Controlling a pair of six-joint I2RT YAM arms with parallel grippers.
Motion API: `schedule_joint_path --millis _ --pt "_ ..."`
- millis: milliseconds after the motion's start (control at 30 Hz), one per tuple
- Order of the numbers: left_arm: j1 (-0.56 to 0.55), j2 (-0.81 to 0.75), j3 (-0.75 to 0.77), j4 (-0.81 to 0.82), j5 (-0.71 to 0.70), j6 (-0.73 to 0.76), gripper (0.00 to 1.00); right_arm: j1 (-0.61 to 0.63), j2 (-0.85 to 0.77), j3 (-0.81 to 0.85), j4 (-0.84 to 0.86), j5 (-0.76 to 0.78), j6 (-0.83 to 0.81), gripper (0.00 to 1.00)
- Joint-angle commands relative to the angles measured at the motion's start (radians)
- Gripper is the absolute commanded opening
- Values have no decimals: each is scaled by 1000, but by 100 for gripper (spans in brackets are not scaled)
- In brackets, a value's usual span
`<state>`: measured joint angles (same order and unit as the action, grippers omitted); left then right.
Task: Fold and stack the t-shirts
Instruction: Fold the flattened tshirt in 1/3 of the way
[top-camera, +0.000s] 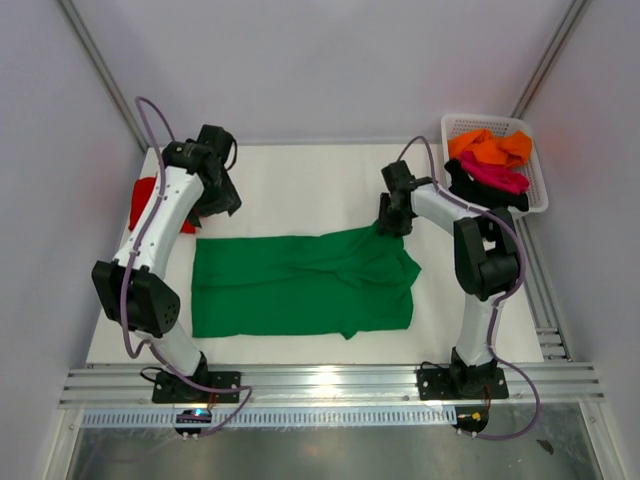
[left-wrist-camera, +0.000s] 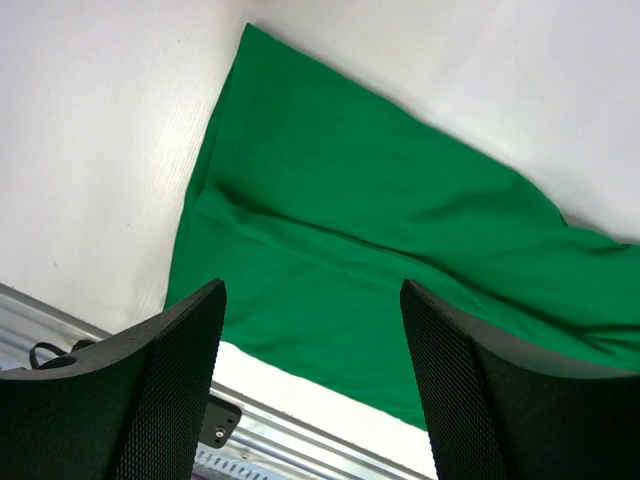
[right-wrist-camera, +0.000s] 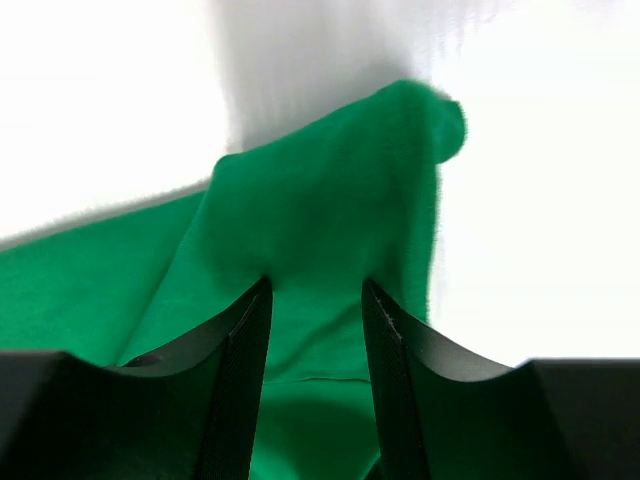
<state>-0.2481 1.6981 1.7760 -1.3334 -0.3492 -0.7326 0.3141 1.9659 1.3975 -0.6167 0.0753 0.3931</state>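
- We see the green t-shirt (top-camera: 300, 283) spread flat mid-bench (top-camera: 300, 170), partly folded.
- Right gripper (right-wrist-camera: 315, 300): jaws sit around a raised bunch of the green cloth at its far right corner; grip itself we can't confirm.
- Left gripper (left-wrist-camera: 310, 330): jaws wide apart, holding nothing, above the shirt's left end.
- Red t-shirt (top-camera: 150, 200) lies left, behind the left arm.
- Orange, magenta and black shirts sit in the white basket (top-camera: 535, 190) far right.

Soft matt green t-shirt (top-camera: 300, 285) cloth on a seemingly smooth white table (top-camera: 300, 180).

Light is bright and even, the white table (right-wrist-camera: 540, 200) overexposed and blurry in the right wrist view.
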Motion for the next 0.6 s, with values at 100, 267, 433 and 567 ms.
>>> schedule_joint_path --millis 100,267,433,567 --pt "1 -55 45 -30 -30 18 73 -50 8 77 -49 61 -16 46" --pt "1 -60 59 -41 -31 18 73 -101 -5 78 -48 55 -17 46" --pt "1 -58 51 -39 -25 18 73 -109 -83 28 23 -43 -22 46" --pt "1 -51 37 -29 -19 13 73 -80 -174 0 55 -146 -14 46"
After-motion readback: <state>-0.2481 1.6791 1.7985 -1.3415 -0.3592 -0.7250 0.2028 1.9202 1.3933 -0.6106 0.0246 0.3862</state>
